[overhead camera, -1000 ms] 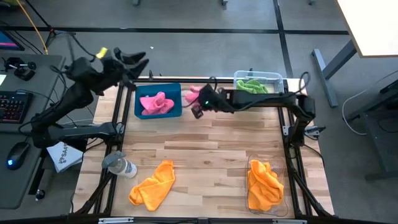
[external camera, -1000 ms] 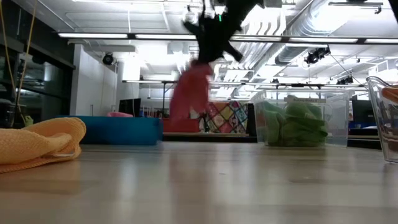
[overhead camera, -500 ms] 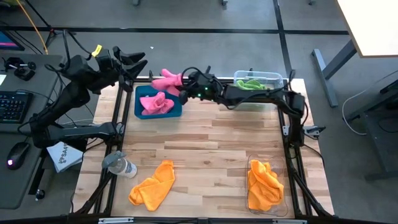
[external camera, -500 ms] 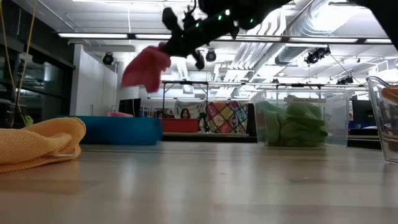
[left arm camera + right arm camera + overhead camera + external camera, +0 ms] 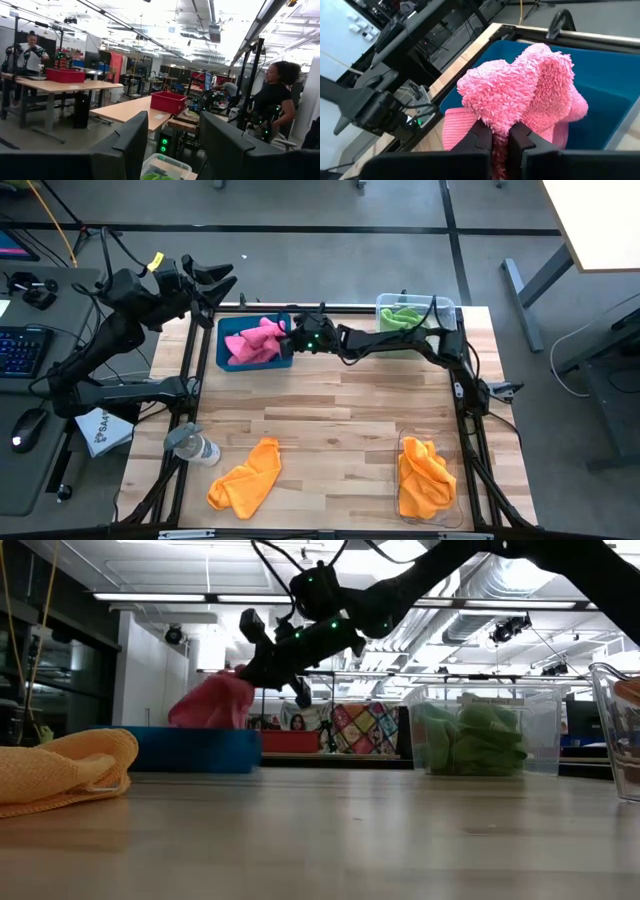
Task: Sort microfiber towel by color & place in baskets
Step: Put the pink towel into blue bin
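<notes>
My right gripper (image 5: 288,338) is shut on a hot pink towel (image 5: 520,90), which it holds over the teal-blue tray (image 5: 282,360) at the table's far left. More pink cloth (image 5: 457,129) lies below it in the tray. A green towel fills the clear bin (image 5: 440,307) at the far right. One orange towel (image 5: 245,477) lies loose at the near edge, and another sits in the clear bin (image 5: 452,498) at the near right. My left gripper (image 5: 228,278) hangs open, raised beyond the far left corner. My right gripper pinches a bunched fold of the pink towel (image 5: 501,116) between its two fingers (image 5: 479,137). The fingers come from the table's right, slanting a little down. The towel bulges out ahead of the fingertips over the tray; whether it touches the cloth below, I cannot tell.
A grey-capped clear bottle (image 5: 192,445) lies at the near left edge. Bare wood spreads across the table's middle (image 5: 340,415). A dark frame rail runs around the table. People and benches show in the room behind in the left wrist view.
My right gripper has gone toward the table's left edge and down, tipping from steeply down to nearly level. The pink towel, which hung between the tray and the green bin, has swung out ahead of the fingers and now sits low over the blue tray.
</notes>
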Controlling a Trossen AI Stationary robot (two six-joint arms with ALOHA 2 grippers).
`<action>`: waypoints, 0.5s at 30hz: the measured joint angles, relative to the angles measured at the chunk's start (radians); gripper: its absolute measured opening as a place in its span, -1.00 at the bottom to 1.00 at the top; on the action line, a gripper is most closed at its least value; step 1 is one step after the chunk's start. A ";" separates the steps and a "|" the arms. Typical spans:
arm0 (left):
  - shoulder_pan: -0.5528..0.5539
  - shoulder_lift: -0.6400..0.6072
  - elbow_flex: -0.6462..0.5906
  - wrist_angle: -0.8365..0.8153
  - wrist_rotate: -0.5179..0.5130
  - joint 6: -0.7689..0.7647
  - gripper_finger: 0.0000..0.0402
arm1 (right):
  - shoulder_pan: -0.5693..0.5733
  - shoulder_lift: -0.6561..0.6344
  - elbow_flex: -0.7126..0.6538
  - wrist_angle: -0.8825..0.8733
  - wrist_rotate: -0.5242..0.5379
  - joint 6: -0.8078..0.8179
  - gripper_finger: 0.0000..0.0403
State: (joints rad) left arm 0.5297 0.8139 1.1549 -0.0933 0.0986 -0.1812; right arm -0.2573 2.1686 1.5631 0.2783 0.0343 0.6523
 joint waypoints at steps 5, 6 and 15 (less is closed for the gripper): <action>0.000 0.000 0.000 0.000 0.000 0.000 -0.16 | 0.000 0.007 0.000 -0.002 0.007 0.016 -0.71; 0.000 0.000 0.000 0.000 0.000 0.001 -0.16 | 0.000 0.007 0.000 0.001 0.007 0.000 -0.61; 0.000 -0.007 0.000 0.000 -0.002 0.019 -0.16 | 0.000 0.005 0.179 -0.164 -0.093 -0.231 0.36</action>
State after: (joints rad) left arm 0.5297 0.8074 1.1549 -0.0932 0.0969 -0.1619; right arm -0.2573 2.1732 1.7417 0.1145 -0.0591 0.4215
